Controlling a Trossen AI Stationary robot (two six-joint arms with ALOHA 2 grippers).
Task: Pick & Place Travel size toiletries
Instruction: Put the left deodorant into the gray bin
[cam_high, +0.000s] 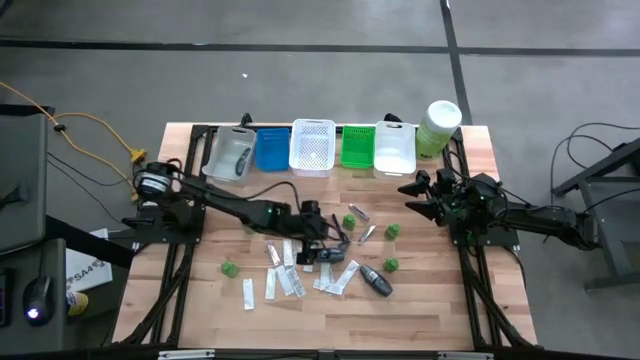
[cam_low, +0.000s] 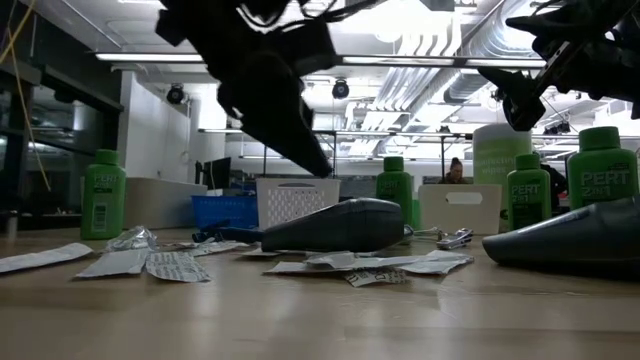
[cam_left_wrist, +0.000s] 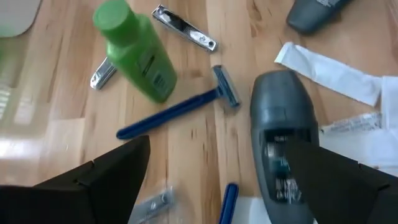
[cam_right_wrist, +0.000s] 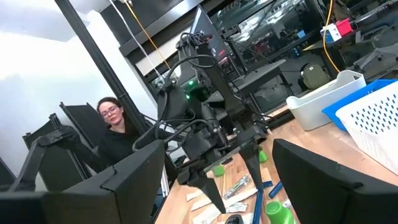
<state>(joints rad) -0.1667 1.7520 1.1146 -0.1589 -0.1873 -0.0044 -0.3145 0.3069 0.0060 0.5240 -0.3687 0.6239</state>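
Observation:
The travel size toiletries lie scattered mid-table: small green bottles (cam_high: 349, 220) (cam_left_wrist: 134, 53), dark grey oval pieces (cam_high: 375, 282) (cam_left_wrist: 283, 137), a blue razor (cam_left_wrist: 180, 109), flat white sachets (cam_high: 272, 285) and silvery nail clippers (cam_left_wrist: 185, 28). My left gripper (cam_high: 332, 246) (cam_left_wrist: 217, 186) hangs open, slanting down over them. One grey oval piece (cam_low: 335, 225) lies on its side just below it and by one finger. A second razor handle (cam_left_wrist: 229, 202) shows between the fingers. My right gripper (cam_high: 420, 190) (cam_right_wrist: 227, 186) waits open at the table's right side, above the table.
A row of baskets stands along the far edge: clear (cam_high: 232, 152), blue (cam_high: 271, 148), white (cam_high: 312, 147), green (cam_high: 356, 147) and white (cam_high: 394, 148). A pale-green canister (cam_high: 440, 125) stands at the far right. A person (cam_right_wrist: 112, 118) sits beyond the table.

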